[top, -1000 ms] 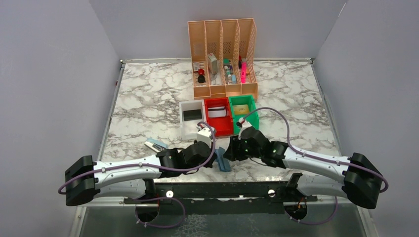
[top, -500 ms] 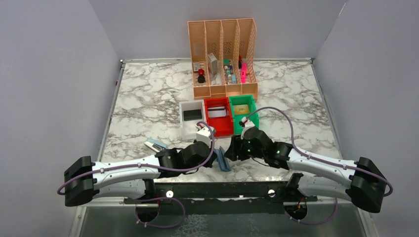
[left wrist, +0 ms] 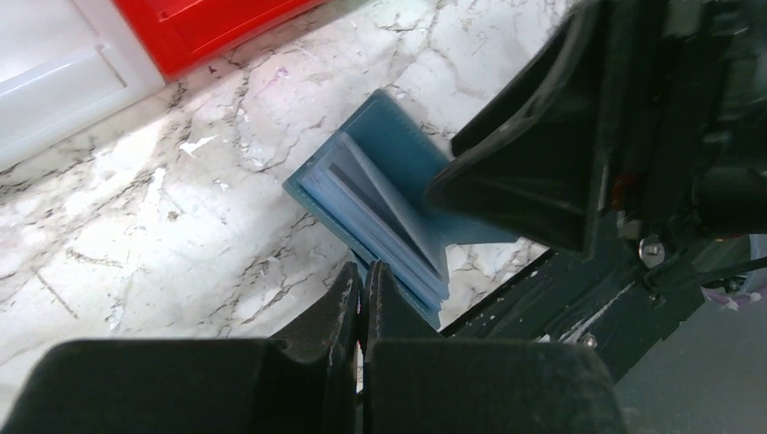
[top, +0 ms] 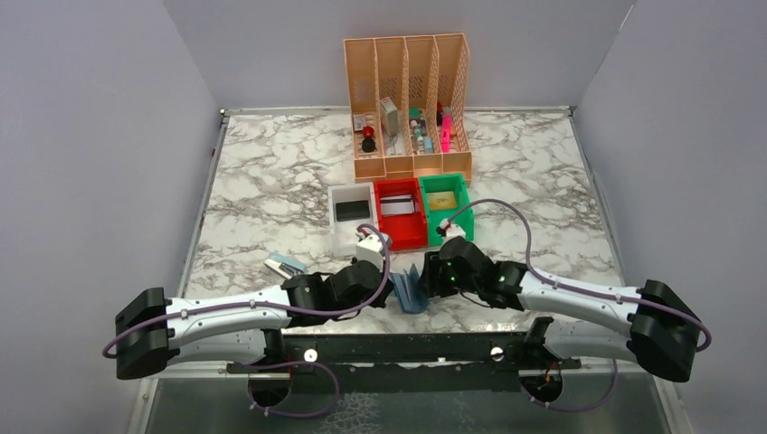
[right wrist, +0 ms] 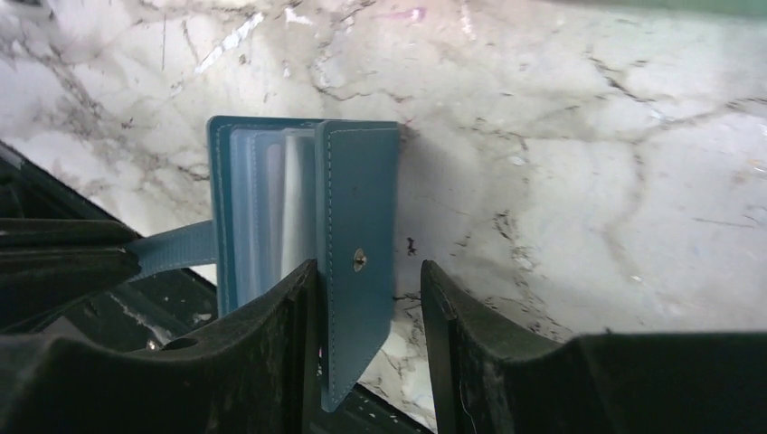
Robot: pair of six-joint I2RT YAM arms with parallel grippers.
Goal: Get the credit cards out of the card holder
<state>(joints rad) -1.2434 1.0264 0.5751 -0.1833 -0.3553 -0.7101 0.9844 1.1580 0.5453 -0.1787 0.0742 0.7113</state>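
Note:
The teal card holder (top: 411,294) stands half open near the table's front edge, between both grippers. In the right wrist view its clear pockets (right wrist: 271,208) fan out. Its cover flap (right wrist: 362,208), with a snap stud, hangs between the jaws of my open right gripper (right wrist: 371,267); the left finger touches the flap and the right finger is apart. The snap tab (right wrist: 172,249) runs off to my left gripper (left wrist: 362,271), which is shut on it. A tan credit card (top: 440,202) lies in the green bin and a pale grey one (top: 402,206) in the red bin. I cannot tell whether any pocket holds a card.
White bin (top: 338,237), red bin (top: 404,237) and green bin (top: 463,190) stand in a row just beyond the grippers. A peach mesh organizer (top: 407,99) stands behind them. A small blue-and-white object (top: 285,265) lies behind the left arm. The black front rail (top: 407,345) is close below the holder.
The right gripper has shifted slightly toward the holder, and the holder now fans wider open. The left gripper has stayed shut and barely moved.

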